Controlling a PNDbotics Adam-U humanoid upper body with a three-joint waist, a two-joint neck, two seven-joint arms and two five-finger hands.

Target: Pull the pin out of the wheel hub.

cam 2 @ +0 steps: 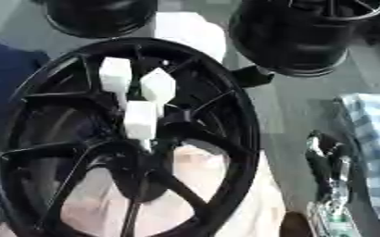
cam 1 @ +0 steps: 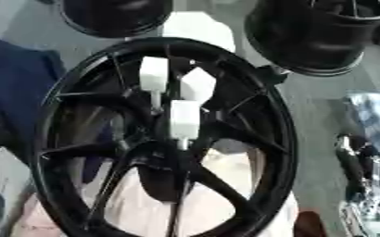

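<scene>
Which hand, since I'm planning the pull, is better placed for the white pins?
Likely right: the right hand shows just beside the wheel that holds the white pins; the left hand is only partly in view, at the left edge.

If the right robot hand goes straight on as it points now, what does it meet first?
The right robot hand, at the lower right, seems to point up the picture. Bare grey surface lies ahead, then the black wheel at top right: probably first, though depth is unclear.
</scene>
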